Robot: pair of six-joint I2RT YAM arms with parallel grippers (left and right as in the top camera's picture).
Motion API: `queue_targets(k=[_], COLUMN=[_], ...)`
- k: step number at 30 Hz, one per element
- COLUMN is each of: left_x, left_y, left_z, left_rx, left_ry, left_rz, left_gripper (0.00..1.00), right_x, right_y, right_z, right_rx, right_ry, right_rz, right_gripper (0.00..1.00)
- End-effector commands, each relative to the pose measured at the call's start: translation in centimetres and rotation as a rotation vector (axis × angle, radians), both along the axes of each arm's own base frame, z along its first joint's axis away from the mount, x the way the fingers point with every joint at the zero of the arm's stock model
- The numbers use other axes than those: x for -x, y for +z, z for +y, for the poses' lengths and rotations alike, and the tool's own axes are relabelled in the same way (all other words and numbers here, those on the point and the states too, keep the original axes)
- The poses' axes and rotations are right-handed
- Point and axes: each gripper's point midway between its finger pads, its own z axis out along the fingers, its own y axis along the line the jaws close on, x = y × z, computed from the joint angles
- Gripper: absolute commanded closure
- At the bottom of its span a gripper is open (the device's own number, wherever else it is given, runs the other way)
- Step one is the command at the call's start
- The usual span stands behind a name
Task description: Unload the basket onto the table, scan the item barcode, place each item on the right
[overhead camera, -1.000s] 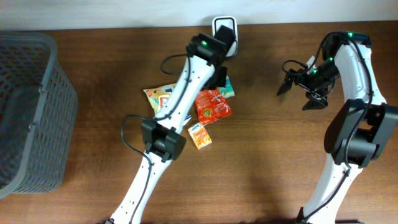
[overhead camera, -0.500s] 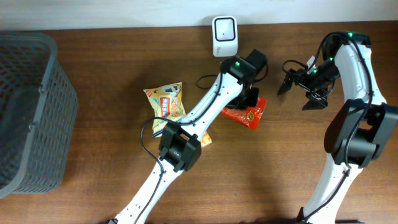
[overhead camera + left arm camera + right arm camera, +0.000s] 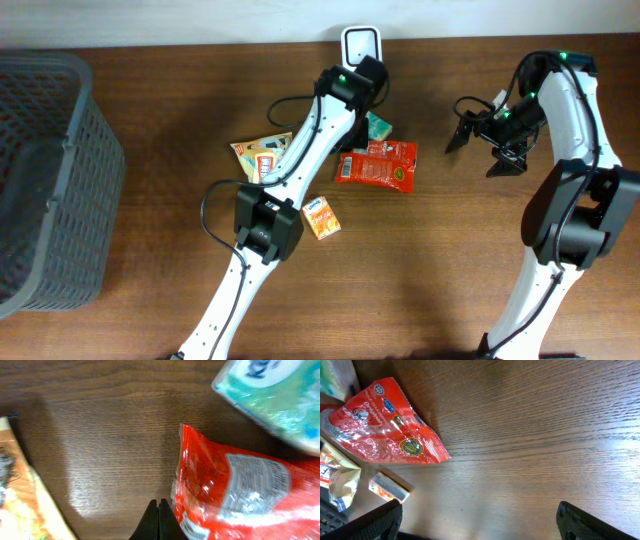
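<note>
A grey basket (image 3: 100, 170) stands at the table's (image 3: 170, 100) left edge; a yellow snack bag (image 3: 262, 158) lies outside it. Near the far edge, below the scanner (image 3: 360, 45), the left gripper (image 3: 159, 510) is pinched closed on nothing, just beside the red packet (image 3: 376, 164). Further right, the right gripper (image 3: 476, 153) is spread wide.

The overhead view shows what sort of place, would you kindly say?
Probably a mock shop checkout: a white upright barcode scanner, a red foil snack packet and a grey plastic mesh basket.

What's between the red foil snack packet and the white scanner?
A small teal packet lies between the red foil snack packet and the white box-shaped scanner; the left arm's wrist hangs over that gap too.
</note>
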Motion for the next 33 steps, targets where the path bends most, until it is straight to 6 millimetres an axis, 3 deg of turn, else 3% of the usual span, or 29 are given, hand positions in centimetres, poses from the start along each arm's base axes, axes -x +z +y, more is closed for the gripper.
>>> queue_targets(k=[1,4,6,8,10,12,14,18,19,20,21,22,26,30,32,33], left_x=[-0.2,0.4,1.3,1.1,0.4,-0.1,-0.4,-1.0,-1.0,-0.9,-0.8,-0.8,-0.5,-0.6,-0.3,-0.2], left_y=[7.6,6.0,2.8,0.4,-0.3,0.4,2.3,12.0,14.6,16.3,17.2,17.9,17.2,16.8,15.9,15.2], left_z=[-2.7,-4.5,-5.5,-4.2,-2.0,-1.1,-0.6,0.9,2.5,4.3,5.9,8.4,15.5,18.2,18.6,18.7], left_rx=[0.188,0.204,0.11,0.015,-0.073,-0.074,-0.057,0.042,0.057,0.059,0.054,0.04,-0.029,-0.049,-0.064,-0.073], left_ry=[-0.012,-0.043,-0.079,-0.071,-0.048,-0.029,-0.017,0.024,0.05,0.08,0.105,0.148,0.274,0.327,0.332,0.331], left_rz=[-0.107,-0.082,-0.079,-0.085,-0.105,-0.106,-0.13,-0.275,-0.303,-0.315,-0.314,-0.302,-0.211,-0.182,-0.15,-0.131], left_gripper=[1.0,1.0,1.0,1.0,1.0,1.0,1.0,1.0,0.68,0.56,0.06,0.01,0.01,0.01,0.01,0.01], right_x=[-0.4,-0.4,-0.4,-0.4,-0.4,-0.4,-0.4,-0.4,-0.4,-0.4,-0.4,-0.4,-0.4,-1.6,-2.3,-2.4], right_y=[0.5,0.5,0.5,0.5,0.5,0.5,0.5,0.5,0.5,0.5,0.5,0.5,0.5,1.1,1.5,1.1], right_z=[0.0,0.0,0.0,0.0,0.0,0.0,0.0,0.0,0.0,0.0,0.0,0.0,0.1,1.4,3.8,5.9], right_rx=[0.006,0.006,0.006,0.006,0.006,0.006,0.006,0.006,0.006,0.006,0.006,0.006,0.005,-0.083,-0.148,-0.136], right_ry=[0.014,0.014,0.014,0.014,0.014,0.014,0.014,0.014,0.014,0.014,0.014,0.014,0.013,-0.032,-0.005,0.078], right_rz=[-0.025,-0.025,-0.025,-0.025,-0.025,-0.025,-0.025,-0.025,-0.025,-0.025,-0.025,-0.025,-0.025,-0.066,-0.096,-0.114], right_gripper=[0.02,0.02,0.02,0.02,0.01,0.02,0.01,0.02,0.01,0.02,0.02,0.01,0.02,0.02,0.02,0.35])
